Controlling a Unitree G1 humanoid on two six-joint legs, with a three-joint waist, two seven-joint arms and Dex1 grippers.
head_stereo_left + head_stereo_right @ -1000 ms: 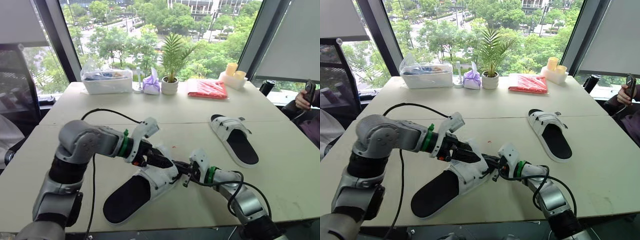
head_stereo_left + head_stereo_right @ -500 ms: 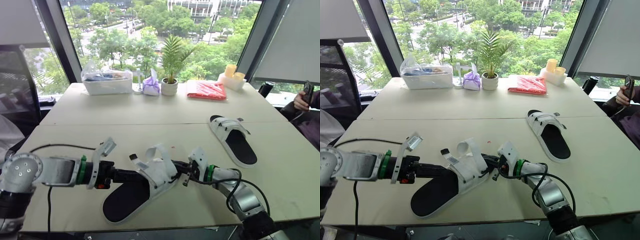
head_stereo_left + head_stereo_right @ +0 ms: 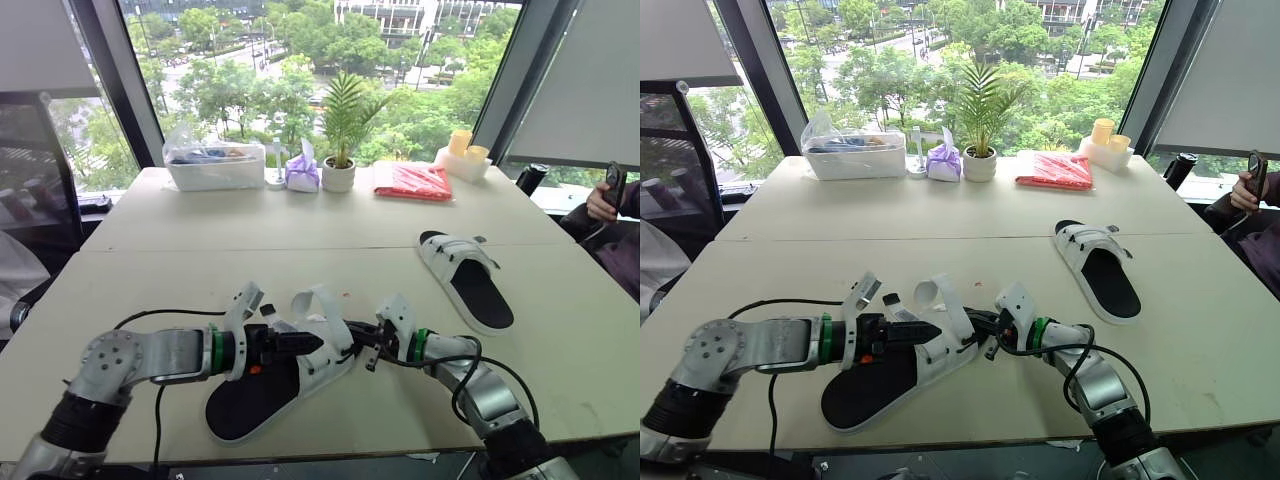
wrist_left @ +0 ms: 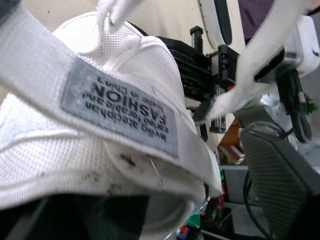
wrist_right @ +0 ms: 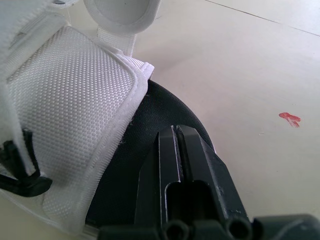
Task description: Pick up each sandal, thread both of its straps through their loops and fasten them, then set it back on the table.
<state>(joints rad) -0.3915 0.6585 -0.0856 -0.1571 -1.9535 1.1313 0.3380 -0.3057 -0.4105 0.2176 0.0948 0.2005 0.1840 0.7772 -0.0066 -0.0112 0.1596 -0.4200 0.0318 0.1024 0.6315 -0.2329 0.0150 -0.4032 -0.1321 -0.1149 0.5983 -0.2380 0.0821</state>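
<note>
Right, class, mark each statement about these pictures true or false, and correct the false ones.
1. Two sandals are in view. True: near sandal, far sandal.
2. The near sandal's straps are fastened flat. False: they stand up loose.
3. The plant stands between the sandals. False: it is at the table's far edge.
4. Both grippers are at the near sandal. True: left gripper, right gripper.

Bare bench (image 3: 300,250) stretches across the middle of the frame, open from the left edge to the second sandal (image 3: 468,282) at right. Lower centre is crowded: left gripper (image 3: 298,343) and right gripper (image 3: 355,334) flank the near sandal (image 3: 255,398), its straps (image 3: 322,305) upright, black cable (image 3: 160,322) looping lower left. Tub (image 3: 213,165), plant (image 3: 340,172) and red packet (image 3: 414,180) line the bench's far edge.
</note>
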